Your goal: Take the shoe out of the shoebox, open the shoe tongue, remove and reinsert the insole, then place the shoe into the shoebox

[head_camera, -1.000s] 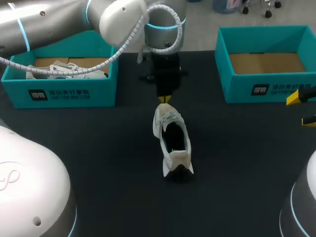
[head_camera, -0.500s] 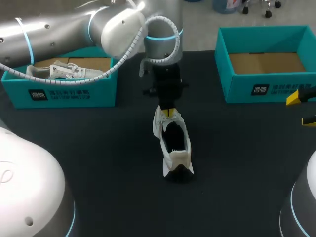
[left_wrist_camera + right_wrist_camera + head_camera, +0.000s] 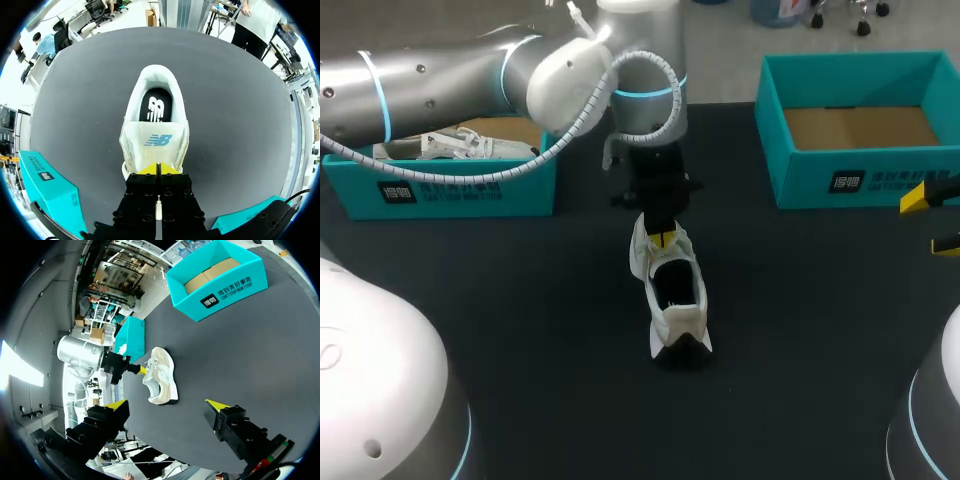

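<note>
white mesh sneaker [image 3: 155, 125] runs lengthwise straight ahead of the left gripper [image 3: 156, 169], whose yellow tips press together at its tongue [image 3: 156, 141], heel end farthest.

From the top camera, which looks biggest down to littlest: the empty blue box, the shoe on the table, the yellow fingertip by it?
1. empty blue box
2. shoe
3. yellow fingertip, only partly showing

Black table [image 3: 520, 330], white shoe [image 3: 685, 318], two teal shoeboxes [image 3: 450, 190] [image 3: 860, 180]
</note>
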You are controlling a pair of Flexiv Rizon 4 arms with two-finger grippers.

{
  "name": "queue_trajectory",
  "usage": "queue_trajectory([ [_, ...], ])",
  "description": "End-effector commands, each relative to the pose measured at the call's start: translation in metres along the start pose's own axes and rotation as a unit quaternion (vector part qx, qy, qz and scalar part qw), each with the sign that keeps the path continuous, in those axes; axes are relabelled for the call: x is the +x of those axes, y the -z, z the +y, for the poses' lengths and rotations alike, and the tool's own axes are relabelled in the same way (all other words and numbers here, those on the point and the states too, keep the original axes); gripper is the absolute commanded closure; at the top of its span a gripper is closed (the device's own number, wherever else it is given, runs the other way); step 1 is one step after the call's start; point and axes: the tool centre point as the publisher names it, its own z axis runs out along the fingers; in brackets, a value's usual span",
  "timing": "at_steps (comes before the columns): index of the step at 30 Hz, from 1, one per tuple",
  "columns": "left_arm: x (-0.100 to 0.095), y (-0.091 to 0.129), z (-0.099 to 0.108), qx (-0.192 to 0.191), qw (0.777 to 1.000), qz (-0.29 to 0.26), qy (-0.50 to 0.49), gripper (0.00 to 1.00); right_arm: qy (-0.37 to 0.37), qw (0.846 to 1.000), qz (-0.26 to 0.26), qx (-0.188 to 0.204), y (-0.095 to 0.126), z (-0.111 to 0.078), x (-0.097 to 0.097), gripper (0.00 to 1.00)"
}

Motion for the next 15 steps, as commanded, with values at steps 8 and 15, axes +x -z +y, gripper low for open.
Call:
queue_trajectory([
  [8,-0.036,0.006,0.007,0.012,0.999,-0.001,-0.039,1.0,-0.001,1.0,-0.001,-0.001,0.0,-0.001,0.0,0.0],
  [15,-0.04,0.0,-0.004,0.012,0.998,0.011,-0.057,1.0,-0.001,1.0,-0.001,-0.001,0.0,-0.001,0.0,0.0],
])
